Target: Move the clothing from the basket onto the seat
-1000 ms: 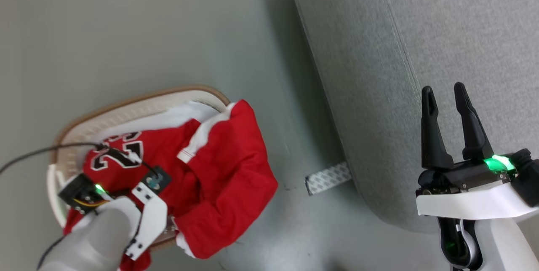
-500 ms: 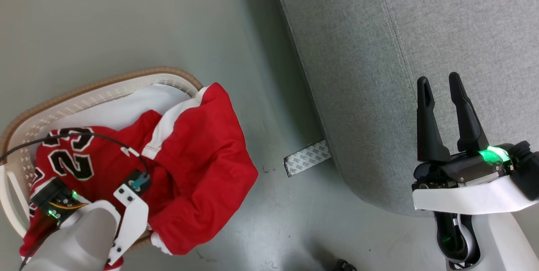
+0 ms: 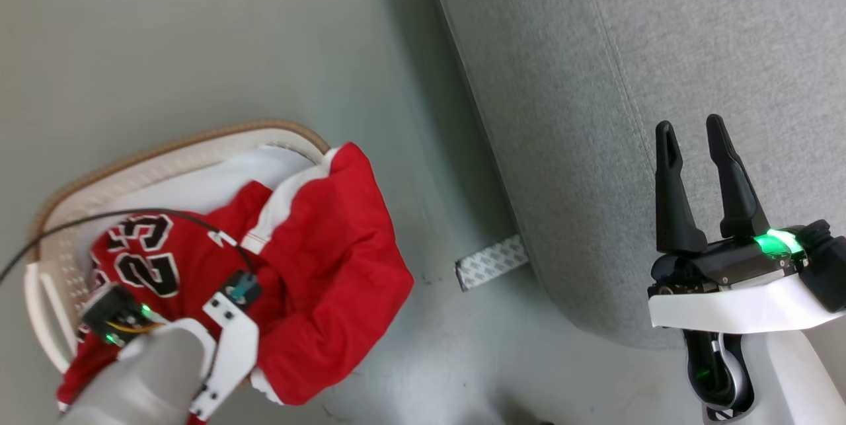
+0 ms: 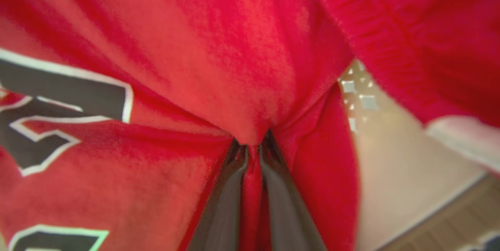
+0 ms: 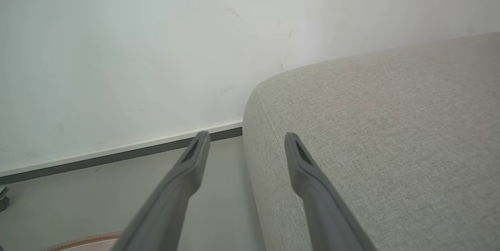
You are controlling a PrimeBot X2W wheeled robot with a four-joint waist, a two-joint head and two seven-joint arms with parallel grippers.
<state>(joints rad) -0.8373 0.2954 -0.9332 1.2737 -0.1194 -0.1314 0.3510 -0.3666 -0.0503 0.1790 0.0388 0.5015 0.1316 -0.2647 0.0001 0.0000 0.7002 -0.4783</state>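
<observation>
— Where's the clothing (image 3: pixel 324 246)?
— Lower left of the head view, heaped in the basket (image 3: pixel 165 155), one fold spilling over its rim. The left claw (image 4: pixel 252 145) is pinched nearly closed on its red fabric.
— And the right claw (image 3: pixel 691 126)?
— Parted, holding nothing, over the seat (image 3: pixel 595 81) at lower right.

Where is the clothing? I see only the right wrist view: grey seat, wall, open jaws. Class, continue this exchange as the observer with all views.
Observer: The clothing lies heaped in the basket on the floor, left of the seat, part draped over the rim.
Operator: Is the left gripper on it?
Observer: Yes; the left gripper has its jaws shut on a fold of red fabric.
Operator: Any on the seat yet?
Observer: None in the head view; all the red cloth is at the basket.
</observation>
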